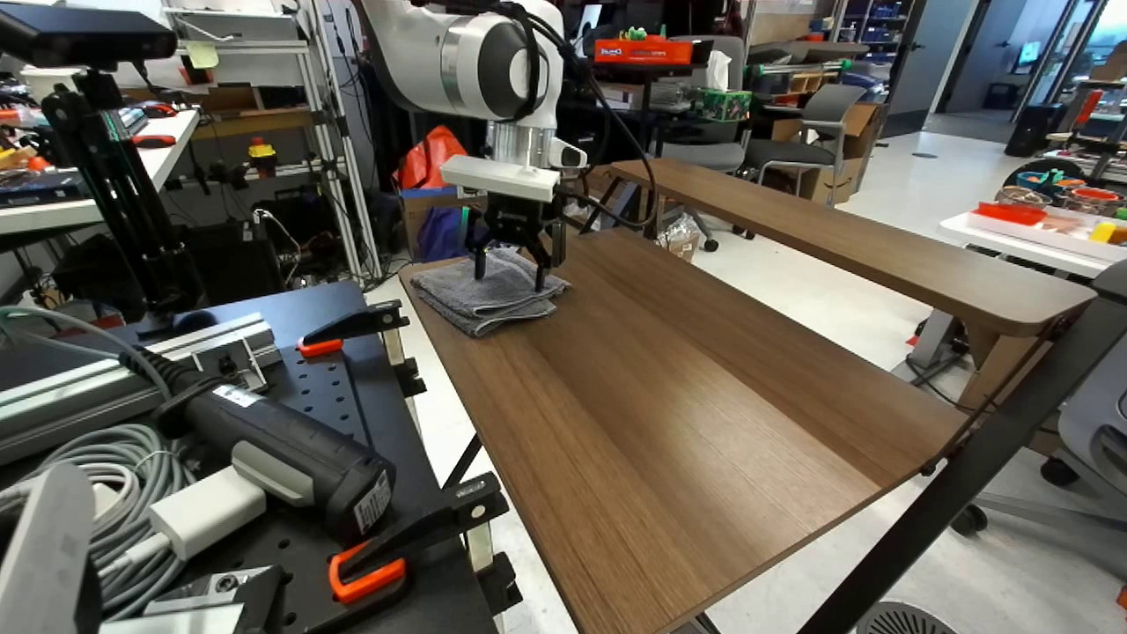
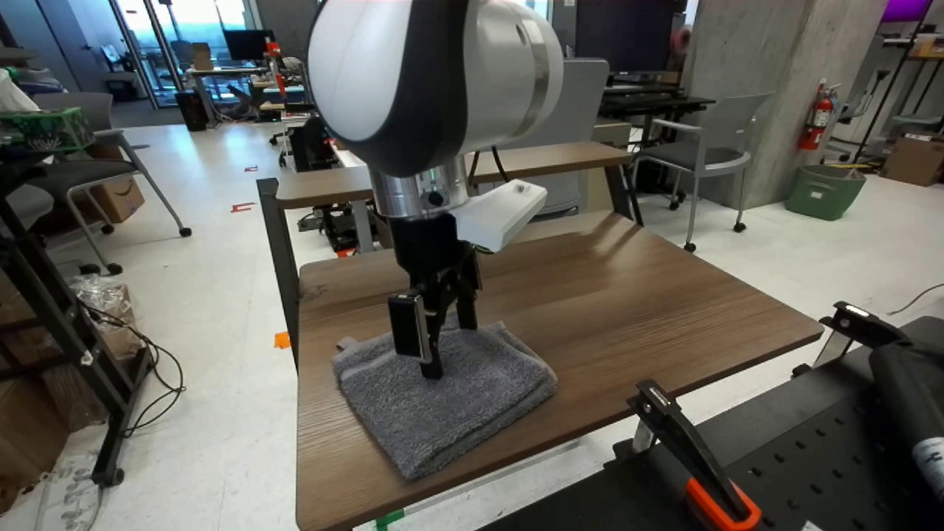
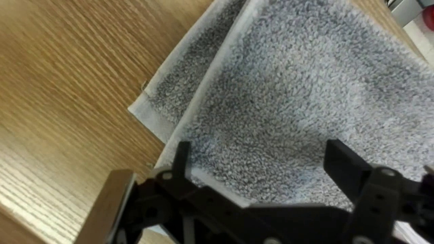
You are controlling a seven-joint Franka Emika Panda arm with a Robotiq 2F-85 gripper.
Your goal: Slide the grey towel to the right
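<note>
The grey towel (image 1: 484,310) lies folded in layers near one end of the brown wooden table. It also shows in an exterior view (image 2: 472,409), where its folded corner points toward the table's front edge. My gripper (image 1: 510,276) points down over the towel with its two black fingers spread apart. In an exterior view the gripper (image 2: 450,349) has its fingertips at the towel's upper surface; I cannot tell how firmly they touch. In the wrist view the towel (image 3: 288,98) fills the space between and beyond the open fingers (image 3: 257,144), with no cloth pinched between them.
The brown table (image 1: 687,414) stretches away from the towel. A black bench (image 2: 804,435) with orange-handled clamps (image 1: 370,563) runs along one side. A raised wooden shelf (image 1: 845,238) runs along the opposite side. A black bracket (image 1: 986,440) stands at the table's far end from the towel.
</note>
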